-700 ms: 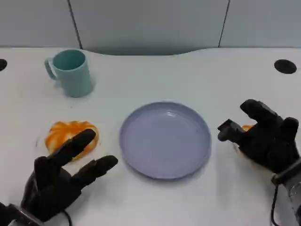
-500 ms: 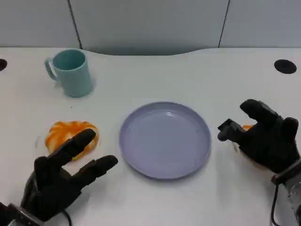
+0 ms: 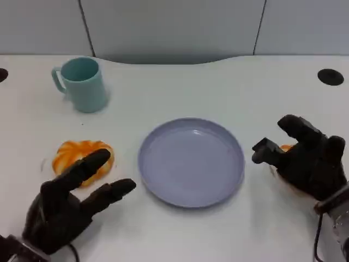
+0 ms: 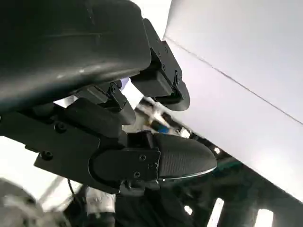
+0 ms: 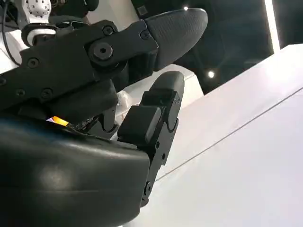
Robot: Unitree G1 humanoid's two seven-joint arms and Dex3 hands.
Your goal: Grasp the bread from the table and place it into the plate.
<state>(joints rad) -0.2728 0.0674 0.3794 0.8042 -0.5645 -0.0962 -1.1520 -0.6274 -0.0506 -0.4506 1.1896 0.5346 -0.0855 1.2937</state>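
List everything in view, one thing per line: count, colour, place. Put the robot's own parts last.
mug: one, light teal, far left of the table.
plate: one, lavender-blue, middle of the table, nothing on it.
bread: one, orange and white, left of the plate, by the left fingertips.
orange thing: one, mostly hidden under the right hand; cannot identify.
table: one, white.
left hand: one, black, near left, fingers apart, holding nothing.
right hand: one, black, right of the plate.
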